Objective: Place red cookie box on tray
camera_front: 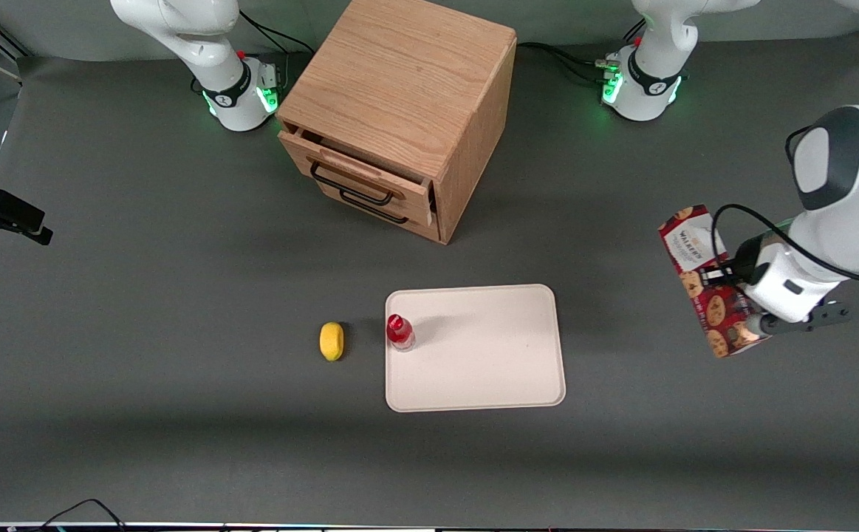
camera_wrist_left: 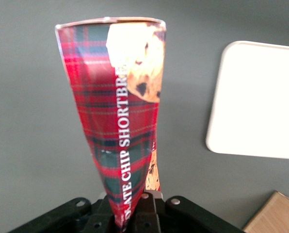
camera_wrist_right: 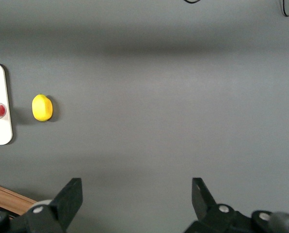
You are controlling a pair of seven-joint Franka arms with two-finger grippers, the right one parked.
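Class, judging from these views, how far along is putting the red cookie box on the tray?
Done: the gripper is shut on the red cookie box, held above the table. In hand: carrying it, toward the working arm's end. Left: setting it on the tray, which holds only a small red-capped bottle.

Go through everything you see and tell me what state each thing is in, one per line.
red cookie box: lifted off the table, clamped at one end, not on the tray
end effector: shut on the red cookie box, toward the working arm's end of the table
tray: flat on the table, holding only the bottle
red-capped bottle: upright, at the tray's edge
lemon: on the table beside the tray
wooden drawer cabinet: top drawer slightly open
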